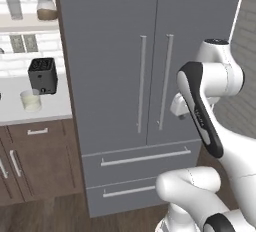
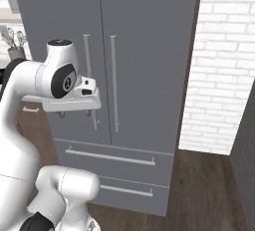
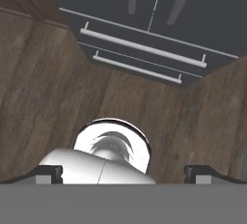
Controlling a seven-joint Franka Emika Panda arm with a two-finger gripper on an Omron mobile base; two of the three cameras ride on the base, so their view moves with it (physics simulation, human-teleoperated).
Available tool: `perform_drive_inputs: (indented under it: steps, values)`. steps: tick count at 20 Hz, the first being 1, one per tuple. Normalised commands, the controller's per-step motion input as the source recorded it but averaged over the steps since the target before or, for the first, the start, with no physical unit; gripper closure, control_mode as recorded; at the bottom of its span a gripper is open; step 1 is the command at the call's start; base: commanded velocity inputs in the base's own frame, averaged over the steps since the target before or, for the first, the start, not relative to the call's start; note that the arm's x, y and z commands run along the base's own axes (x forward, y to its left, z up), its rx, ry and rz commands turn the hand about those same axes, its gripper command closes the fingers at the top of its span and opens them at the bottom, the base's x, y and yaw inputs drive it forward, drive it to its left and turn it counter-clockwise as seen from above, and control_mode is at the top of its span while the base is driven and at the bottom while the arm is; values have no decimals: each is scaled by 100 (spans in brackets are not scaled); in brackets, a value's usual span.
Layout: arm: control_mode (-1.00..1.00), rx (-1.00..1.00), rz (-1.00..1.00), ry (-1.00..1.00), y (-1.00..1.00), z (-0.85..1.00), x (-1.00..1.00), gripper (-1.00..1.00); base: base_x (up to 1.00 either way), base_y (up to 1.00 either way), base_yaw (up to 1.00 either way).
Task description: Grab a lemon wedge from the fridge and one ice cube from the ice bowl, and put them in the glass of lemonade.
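**Fridge shut, arm waiting in front of it**

Fridge (image 1: pixel 125 76): a tall matte grey unit with two doors, both closed, and two drawers below, also closed. Because the doors are shut, the lemon wedge cannot be seen; judging by the task, it is inside. Two long silver bar handles (image 1: pixel 142 83) run side by side down the middle seam, where the hand would need to reach first.

To the fridge's left a pale worktop (image 1: pixel 55 108) carries the short glass of lemonade (image 1: pixel 30 100), standing upright just beside a dark toaster (image 1: pixel 42 75). Dark brown cabinets (image 1: pixel 35 161) sit beneath.

The white arm is folded in front of the doors, elbow high, forearm level with the handles' lower halves. Its hand (image 2: pixel 77 113) points downward at the wooden floor (image 3: pixel 48 97), fingertips (image 3: pixel 48 174) set wide apart, nothing between them. It touches no handle.
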Motion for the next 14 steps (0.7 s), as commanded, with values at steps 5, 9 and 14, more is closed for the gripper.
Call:
perform_drive_inputs:
  steps: [5,9,14]
  values:
    - [100,0,0,0,0,0,0,-100,-7,-24,0]
    - [100,0,0,0,0,0,0,-100,-14,-9,0]
    - [100,0,0,0,0,0,0,-100,-46,-4,-2]
